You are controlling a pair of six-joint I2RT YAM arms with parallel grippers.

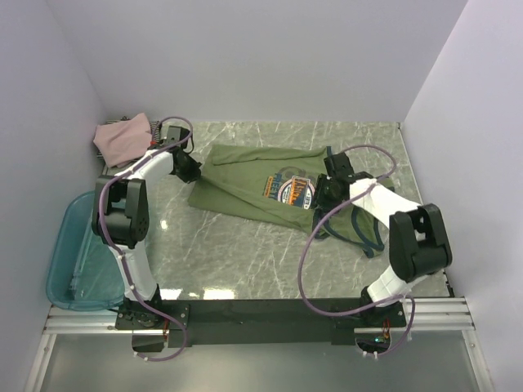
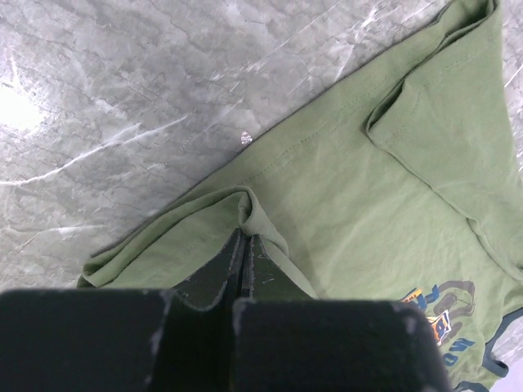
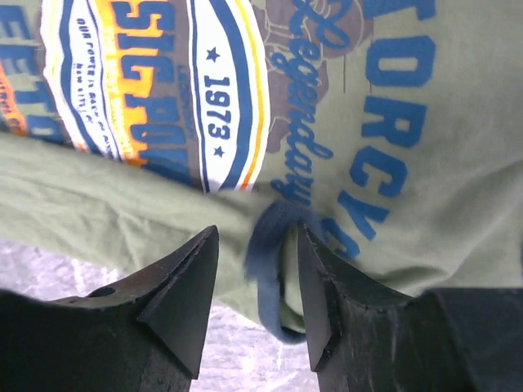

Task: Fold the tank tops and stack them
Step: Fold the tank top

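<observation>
Pinching the hem, the left gripper (image 1: pixel 189 170) has its jaws together on a fold of the green tank top (image 1: pixel 245 180), right at the shirt's 9 o'clock edge. In the wrist view the cloth bunches up around the fingertips (image 2: pixel 245 238), so it's prob clamped there to anchor or drag that side.

The right gripper (image 1: pixel 327 192) sits at the shirt's 3 o'clock side, by the chest graphic (image 1: pixel 292 192). Its jaws stand apart w/ a strip of navy trim (image 3: pixel 265 245) between them, nothing squeezed. Imo that's either a let-go or a line-up for a grab on the strap end, can't say which.

The shirt lies mostly flat on the table (image 1: pixel 245 261), graphic up, straps trailing toward 4 o'clock. It's only partly folded, so the task looks early.

The pink tank top (image 1: pixel 122 137) is heaped in the 10 o'clock corner, well apart from the green one.

Only container is the teal bin (image 1: pixel 61 269) at 8 o'clock, hanging off the table's edge. No cloth shows in it from above.
</observation>
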